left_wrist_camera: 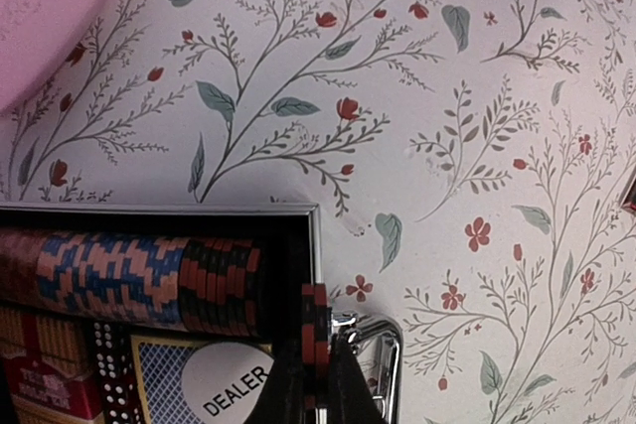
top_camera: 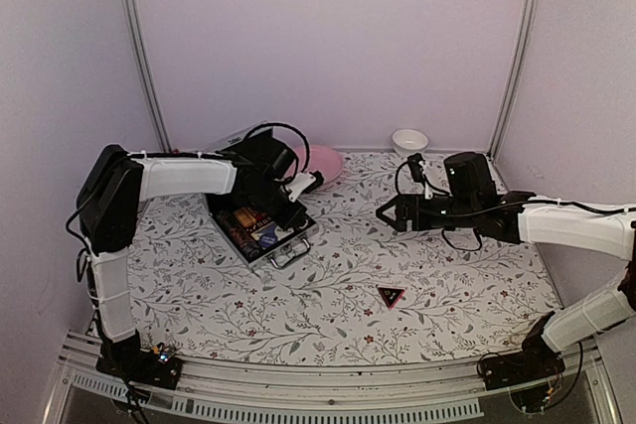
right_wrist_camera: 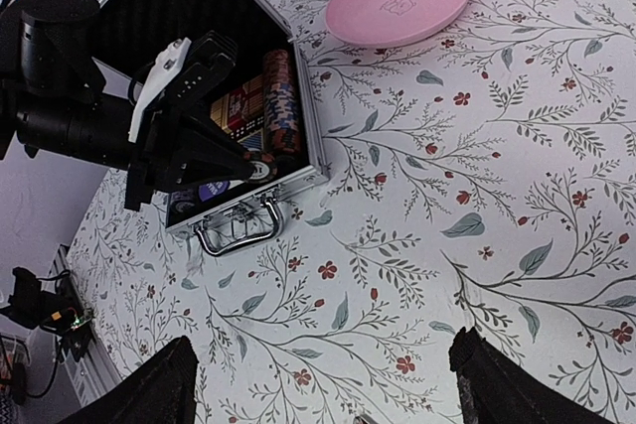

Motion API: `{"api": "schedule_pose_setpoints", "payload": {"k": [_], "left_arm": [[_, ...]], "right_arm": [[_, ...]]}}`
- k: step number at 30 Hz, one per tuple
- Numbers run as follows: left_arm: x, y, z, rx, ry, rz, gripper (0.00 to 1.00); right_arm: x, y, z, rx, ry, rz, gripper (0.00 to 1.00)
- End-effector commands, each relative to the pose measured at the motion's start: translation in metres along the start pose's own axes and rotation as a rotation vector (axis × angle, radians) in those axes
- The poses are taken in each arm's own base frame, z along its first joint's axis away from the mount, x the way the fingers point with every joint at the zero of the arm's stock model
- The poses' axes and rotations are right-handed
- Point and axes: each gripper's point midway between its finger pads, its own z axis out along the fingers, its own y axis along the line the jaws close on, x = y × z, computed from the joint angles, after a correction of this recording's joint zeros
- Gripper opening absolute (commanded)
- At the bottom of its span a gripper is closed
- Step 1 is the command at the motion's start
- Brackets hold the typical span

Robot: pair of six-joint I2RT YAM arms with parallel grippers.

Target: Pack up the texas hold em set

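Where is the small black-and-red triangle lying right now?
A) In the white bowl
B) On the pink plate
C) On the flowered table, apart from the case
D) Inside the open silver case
C: the top view shows the triangle lying flat on the flowered table, well apart from the open case, nearer the arms' bases.

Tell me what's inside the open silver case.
A row of chips lying on edge, card boxes, and a white DEALER button on a blue deck. The left gripper, shut on a few red-black chips at the handle-side wall, hides the corner beneath it.
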Motion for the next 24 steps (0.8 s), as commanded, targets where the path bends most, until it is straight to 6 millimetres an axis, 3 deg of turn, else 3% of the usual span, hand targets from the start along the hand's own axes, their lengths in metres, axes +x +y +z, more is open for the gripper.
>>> {"api": "schedule_pose_setpoints", "payload": {"k": [1, 24], "left_arm": [[-0.015, 0.003, -0.001, -0.039, -0.028, 0.054, 0.0], [-0.009, 0.012, 0.009, -0.087, -0.002, 0.089, 0.0]], "right_arm": [[-0.007, 0.004, -0.001, -0.024, -0.023, 0.0, 0.89], [-0.003, 0.004, -0.002, -0.039, -0.018, 0.001, 0.89]]}}
